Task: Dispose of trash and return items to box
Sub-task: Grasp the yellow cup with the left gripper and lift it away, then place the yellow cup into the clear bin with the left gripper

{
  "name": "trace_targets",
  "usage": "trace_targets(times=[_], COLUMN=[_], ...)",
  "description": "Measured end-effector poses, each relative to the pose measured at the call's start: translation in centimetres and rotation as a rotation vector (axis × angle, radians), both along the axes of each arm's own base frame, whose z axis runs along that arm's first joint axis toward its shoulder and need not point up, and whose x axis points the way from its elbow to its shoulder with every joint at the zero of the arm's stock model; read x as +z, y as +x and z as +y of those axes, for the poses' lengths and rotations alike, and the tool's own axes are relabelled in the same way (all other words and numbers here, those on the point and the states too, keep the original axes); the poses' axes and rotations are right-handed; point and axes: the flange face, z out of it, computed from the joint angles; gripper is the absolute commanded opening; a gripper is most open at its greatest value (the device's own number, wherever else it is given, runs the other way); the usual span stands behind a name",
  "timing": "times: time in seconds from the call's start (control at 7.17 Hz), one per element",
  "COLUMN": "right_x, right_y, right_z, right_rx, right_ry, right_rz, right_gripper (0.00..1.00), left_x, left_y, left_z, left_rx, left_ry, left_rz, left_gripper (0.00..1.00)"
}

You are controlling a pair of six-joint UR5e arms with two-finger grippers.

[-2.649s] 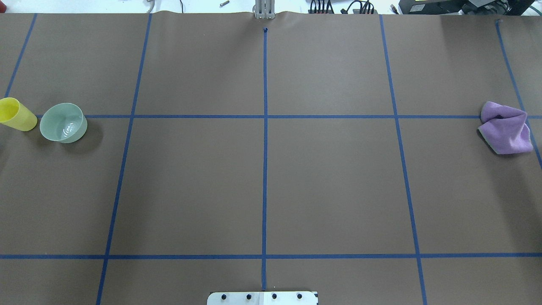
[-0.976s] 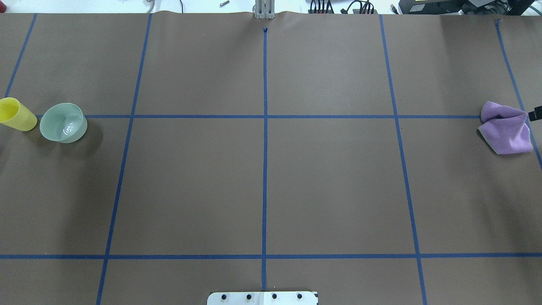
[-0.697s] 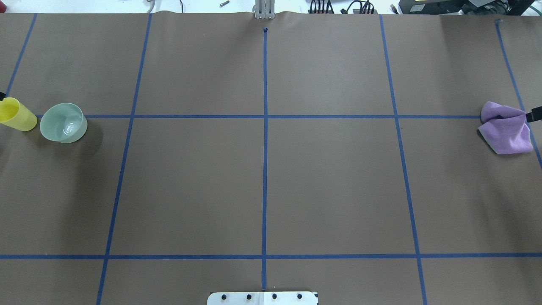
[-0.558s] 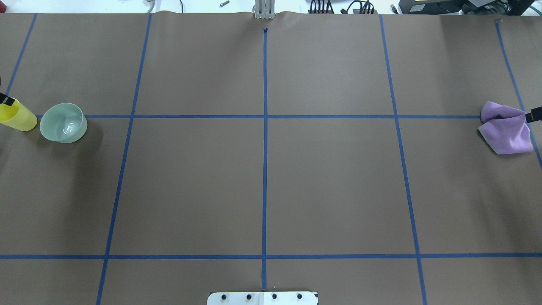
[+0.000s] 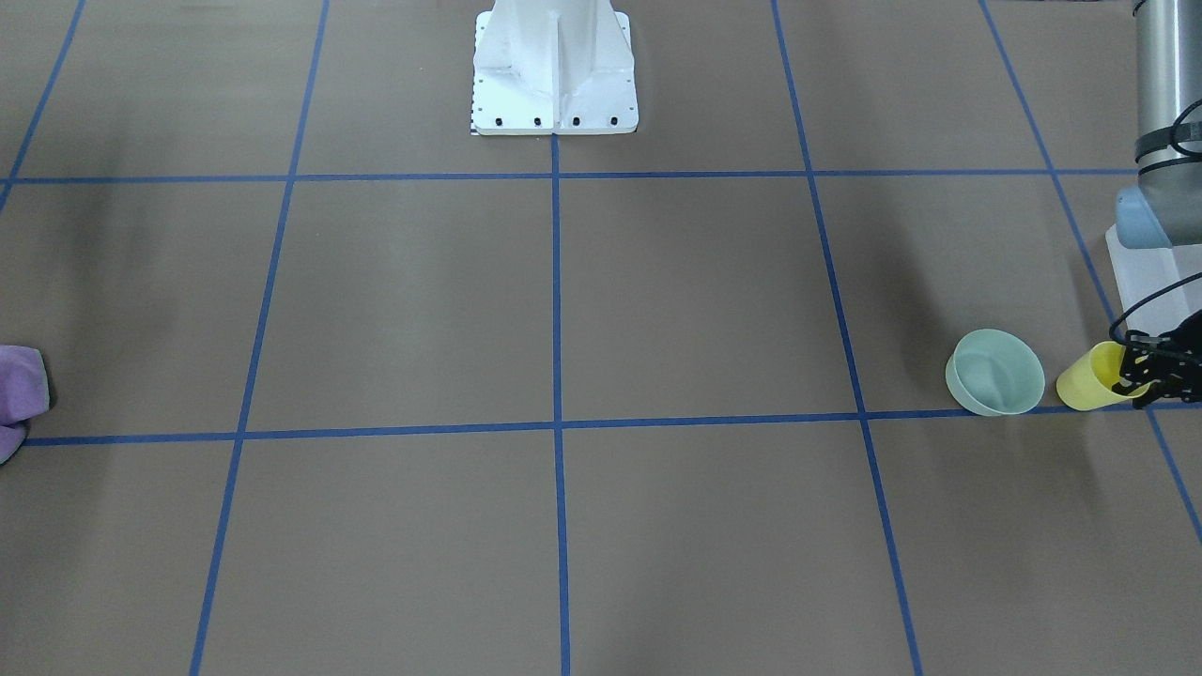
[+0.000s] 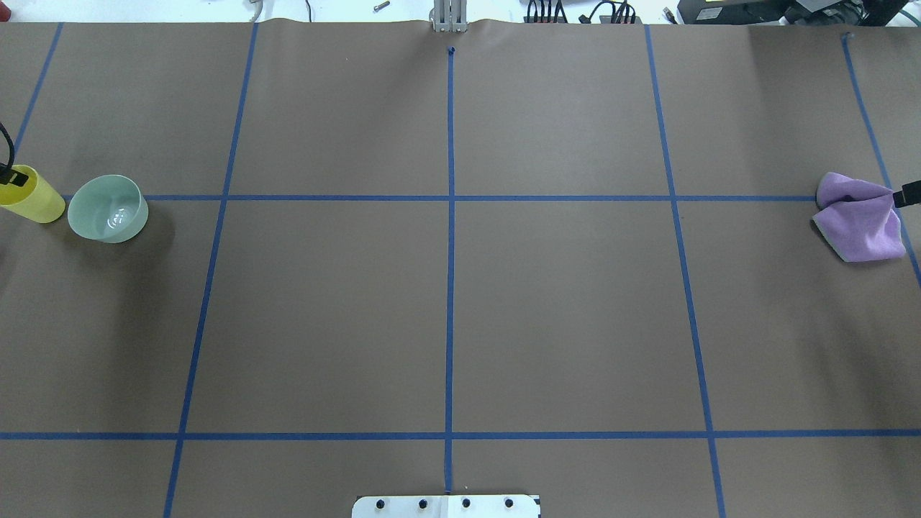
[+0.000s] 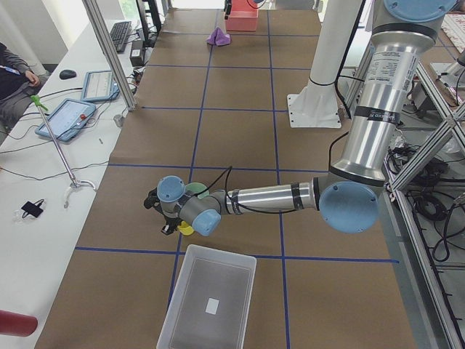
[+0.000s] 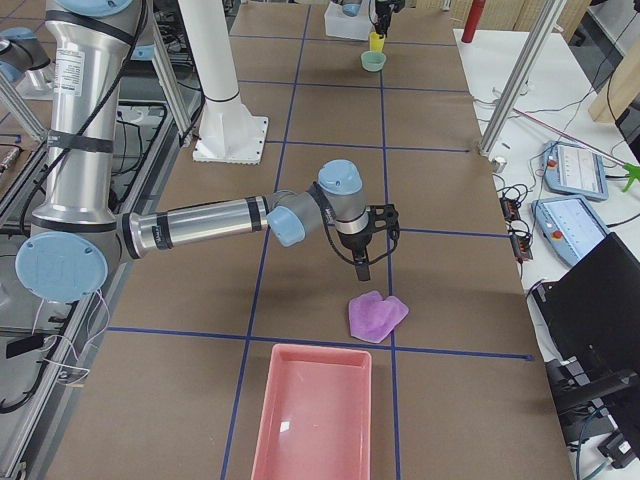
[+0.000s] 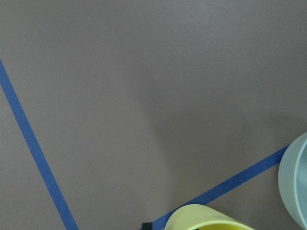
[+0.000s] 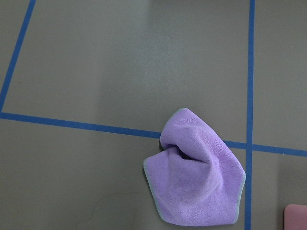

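Left fingers [image 6: 14,175] at yellow cup [image 5: 1085,383] rim, right fingers [image 8: 361,265] pointing down over lilac cloth [image 10: 196,177], openings unclear

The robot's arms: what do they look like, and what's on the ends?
The left arm and right arm are shiny silver tubes with black bands, joined by grey joints with round pale-blue caps. Thin black cables loop near the wrists. The left gripper and right gripper are black two-finger claws.
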Motion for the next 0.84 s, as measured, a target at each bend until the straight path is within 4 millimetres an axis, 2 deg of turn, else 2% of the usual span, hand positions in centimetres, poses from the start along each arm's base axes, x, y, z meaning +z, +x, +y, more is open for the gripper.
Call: trace_targets(times=[0.28,0.42,0.56,0.7,0.84], right_x=[0.0,0.0,0.0,0.1,0.1], right_y=[0.0,0.0,-0.1,-0.2,-0.3], right_z=[0.0,0.0,0.0,0.0,0.0], right_rx=[0.000,-0.001,-0.002,-0.003,-0.005], right_ry=[0.000,0.000,-0.001,-0.001,-0.001], right_rz=[0.000,0.001,0.001,0.001,0.001], right_gripper=[1.00,1.00,1.00,1.00,1.00], left_x=[-1.8,-3.3,-5.6,-8.7,-11.2], left_y=[-1.5,-3.6,-6.5,-10.3,-14.7], left_z=[-0.2,-0.6,-1.1,-1.1,-0.3], left_rx=[0.003,-0.004,-0.003,0.014,0.048], left_ry=[-0.004,-0.007,-0.002,0.007,0.021], left_rz=[0.059,0.081,0.072,0.039,-0.010], left_gripper=[0.00,0.00,0.00,0.00,0.00])
